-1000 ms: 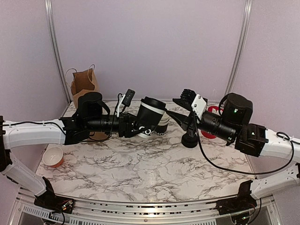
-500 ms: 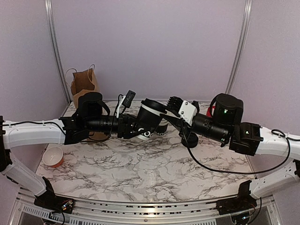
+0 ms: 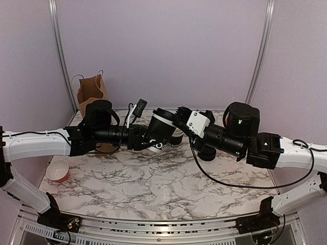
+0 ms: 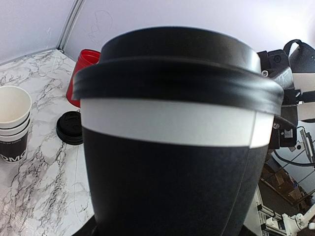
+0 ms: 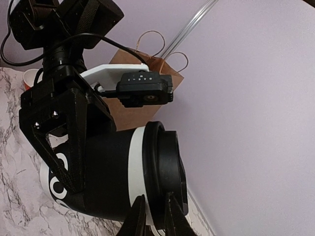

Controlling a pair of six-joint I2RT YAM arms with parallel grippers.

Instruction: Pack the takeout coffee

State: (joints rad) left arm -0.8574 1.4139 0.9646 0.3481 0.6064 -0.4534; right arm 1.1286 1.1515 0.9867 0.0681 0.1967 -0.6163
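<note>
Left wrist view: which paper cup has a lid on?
The black paper cup with the white band filling the frame, capped by a round black plastic lid; the nested stack of paper cups is open-topped.

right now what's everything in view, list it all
small black paper cup with round black plastic lid: one, black with white band, held off the table
nested lidless paper cups: one stack, white inside, on the table
loose round black plastic lid: one, black, on the table
red cup: one, red, beside the loose lid
small orange cup: one, orange, table's left edge
brown paper bag: one, brown, far left corner
white marble table: one, grey-veined
left fingers: black, gripping the held cup
right fingers: black, either side of its lid's rim
</note>
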